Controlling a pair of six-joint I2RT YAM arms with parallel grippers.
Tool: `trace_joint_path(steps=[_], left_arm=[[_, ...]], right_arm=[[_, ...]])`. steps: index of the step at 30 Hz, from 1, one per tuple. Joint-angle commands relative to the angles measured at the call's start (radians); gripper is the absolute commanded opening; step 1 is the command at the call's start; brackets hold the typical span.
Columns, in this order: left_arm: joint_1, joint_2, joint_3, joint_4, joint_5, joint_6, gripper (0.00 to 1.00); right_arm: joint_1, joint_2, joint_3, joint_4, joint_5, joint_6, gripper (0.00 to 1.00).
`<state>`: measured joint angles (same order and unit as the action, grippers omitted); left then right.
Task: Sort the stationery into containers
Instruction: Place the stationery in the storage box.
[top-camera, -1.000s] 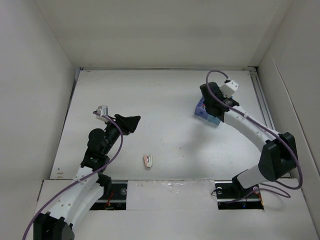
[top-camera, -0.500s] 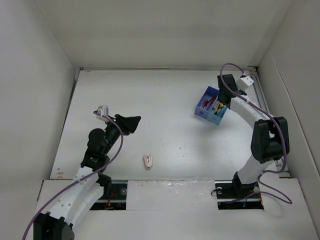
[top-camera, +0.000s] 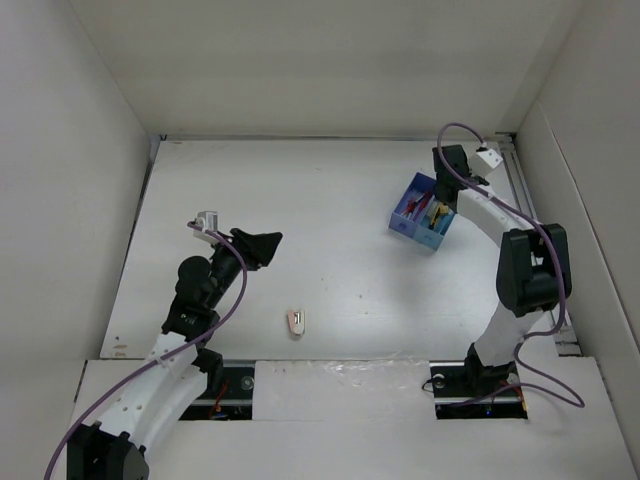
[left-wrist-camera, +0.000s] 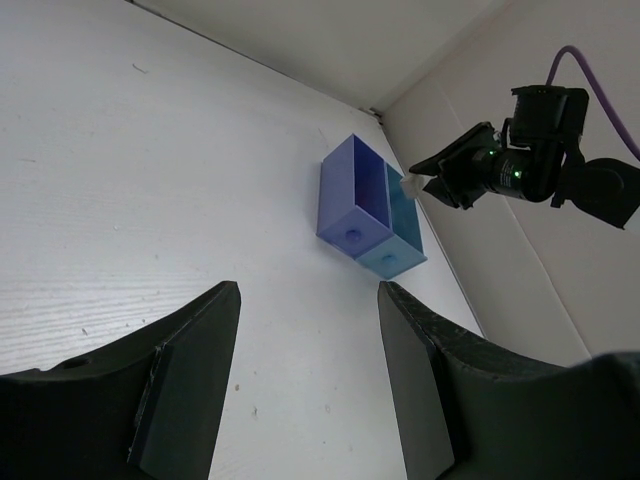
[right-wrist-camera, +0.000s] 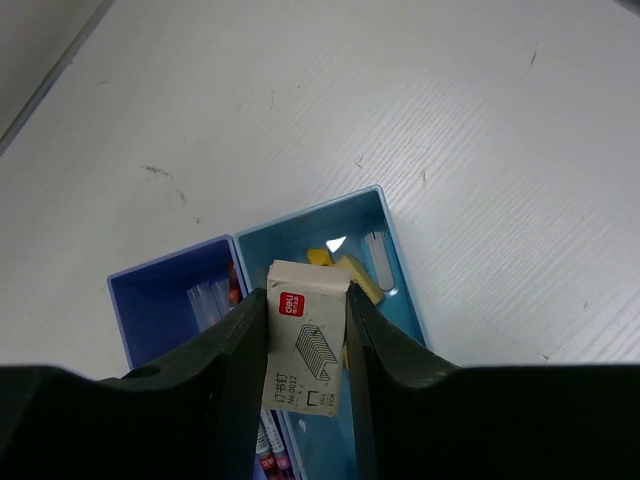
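Right arm (top-camera: 480, 210) swung rearward; right hand (right-wrist-camera: 305, 305) pinches staple carton (right-wrist-camera: 303, 350) above light-blue compartment (right-wrist-camera: 395, 285), 2 o'clock on bench (top-camera: 330, 200). Light, stiff card, grip flat sides. Left hand (left-wrist-camera: 307, 330) wide open, empty.

Mid table (top-camera: 330, 200) is open. In the way: box (left-wrist-camera: 340, 205) by R wall (top-camera: 580, 180), R gripper (right-wrist-camera: 305, 310) over it, pink thing (top-camera: 297, 321) near front.
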<state>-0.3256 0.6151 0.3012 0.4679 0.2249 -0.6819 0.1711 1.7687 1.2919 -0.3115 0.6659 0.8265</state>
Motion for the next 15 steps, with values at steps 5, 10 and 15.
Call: trace_joint_path(steps=[5,10,15], left_arm=[[-0.003,0.005,-0.008,0.054,0.004,-0.004,0.54],[-0.003,0.005,-0.008,0.054,0.004,-0.004,0.54],[-0.003,0.005,-0.008,0.054,0.004,-0.004,0.54]], right_arm=[[-0.002,-0.015,0.049,0.043,0.003,-0.004,0.49],[0.007,-0.037,0.038,0.043,0.014,-0.004,0.49],[0.037,-0.080,0.027,0.043,0.004,-0.004,0.49]])
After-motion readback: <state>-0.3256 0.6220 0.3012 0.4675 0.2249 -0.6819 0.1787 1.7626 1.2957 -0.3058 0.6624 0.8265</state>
